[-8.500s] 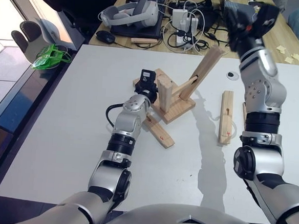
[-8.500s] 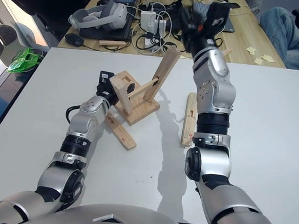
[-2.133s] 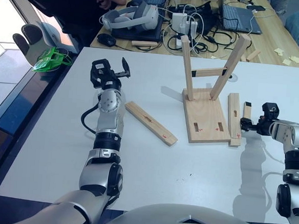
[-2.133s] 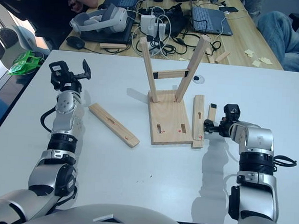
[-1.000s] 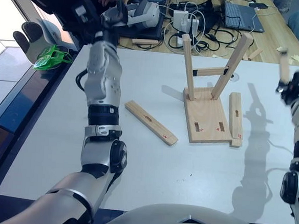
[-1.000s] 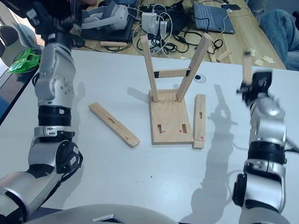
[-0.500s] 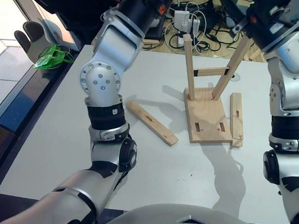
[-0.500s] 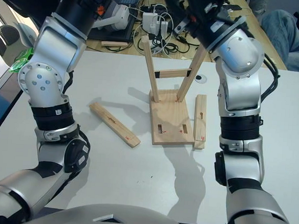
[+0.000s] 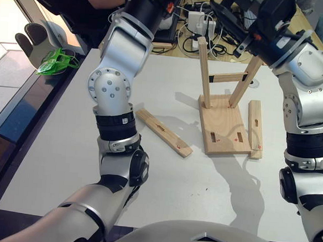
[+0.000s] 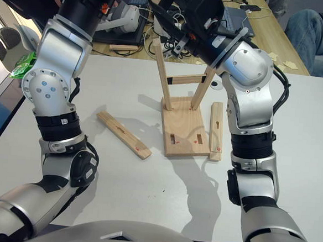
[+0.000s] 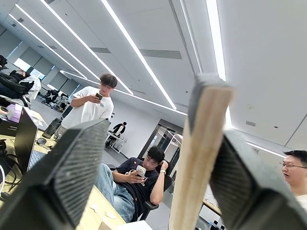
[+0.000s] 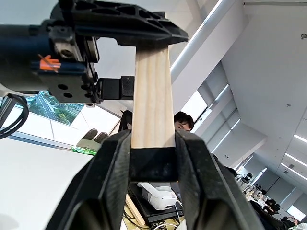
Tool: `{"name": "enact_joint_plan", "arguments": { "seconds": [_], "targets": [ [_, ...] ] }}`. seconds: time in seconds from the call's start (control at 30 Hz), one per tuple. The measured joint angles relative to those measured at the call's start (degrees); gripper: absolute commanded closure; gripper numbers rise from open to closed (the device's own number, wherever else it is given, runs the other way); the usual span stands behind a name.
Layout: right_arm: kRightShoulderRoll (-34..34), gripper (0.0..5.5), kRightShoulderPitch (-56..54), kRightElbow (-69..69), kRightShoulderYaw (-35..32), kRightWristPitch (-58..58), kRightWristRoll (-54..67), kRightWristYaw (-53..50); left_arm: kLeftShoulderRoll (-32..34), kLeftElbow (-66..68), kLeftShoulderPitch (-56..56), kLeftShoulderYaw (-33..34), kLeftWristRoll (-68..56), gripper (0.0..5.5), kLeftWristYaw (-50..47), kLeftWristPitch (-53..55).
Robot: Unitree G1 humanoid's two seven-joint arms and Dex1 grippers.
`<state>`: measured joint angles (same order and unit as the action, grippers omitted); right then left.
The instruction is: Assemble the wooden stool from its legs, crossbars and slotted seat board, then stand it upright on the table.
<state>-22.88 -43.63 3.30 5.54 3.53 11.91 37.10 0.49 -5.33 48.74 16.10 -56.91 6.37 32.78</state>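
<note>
On the white table (image 9: 163, 182), a seat board (image 9: 226, 125) lying flat, slots facing up. At its far end, two upright legs (image 9: 203, 74), joined by a crossbar (image 9: 226, 78). To the left of the board, well apart from it, a loose leg (image 9: 163, 132) lying slantwise; along the board's right edge, touching it, a second loose leg (image 9: 255, 127). Raised above the table, the right gripper (image 12: 152, 143), jaws clamped on a short wooden bar (image 12: 152, 86); the left gripper (image 11: 160, 139), jaws apart around the other end of the same bar.
</note>
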Motion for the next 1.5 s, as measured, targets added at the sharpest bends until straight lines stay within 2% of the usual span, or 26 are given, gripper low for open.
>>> {"name": "enact_joint_plan", "arguments": {
  "seconds": [0.27,0.53,0.7,1.03,1.07,1.17,1.33,1.5],
  "targets": [
    [0.0,4.21,0.4,0.5,0.0,0.2,-0.5,0.0,0.0,0.1,0.0,0.0,-0.1,3.99,-0.7,-0.1],
    [-0.2,4.21,0.7,0.2,0.0,0.3,-1.3,0.4,0.6,-0.3,-0.3,-0.1,-1.4,4.91,-0.2,1.4],
    [-0.6,4.21,1.7,-0.6,0.3,0.3,-2.0,2.4,3.7,-0.4,-2.1,-1.0,-2.7,5.09,3.1,4.7],
    [-0.8,4.21,2.8,-0.8,0.6,0.4,-2.5,3.7,8.0,-0.3,-3.9,-2.0,-2.8,5.09,7.0,6.9],
    [-0.7,3.84,2.8,-0.8,0.6,0.4,-2.8,3.7,8.4,-0.3,-4.0,-2.1,-2.8,5.09,7.3,7.0],
    [-1.3,3.38,2.7,-0.5,0.5,1.8,-3.3,3.7,9.2,0.2,-5.5,-2.0,-1.0,5.10,5.9,7.5],
    [-8.5,2.59,7.1,2.3,3.9,6.7,-3.4,12.4,9.7,2.7,-6.4,1.7,1.6,5.10,1.2,4.7],
    [-17.4,1.73,15.0,7.5,6.3,13.1,-3.3,20.9,11.5,2.6,-7.8,1.1,9.4,5.10,-6.4,4.7]
  ]
}}
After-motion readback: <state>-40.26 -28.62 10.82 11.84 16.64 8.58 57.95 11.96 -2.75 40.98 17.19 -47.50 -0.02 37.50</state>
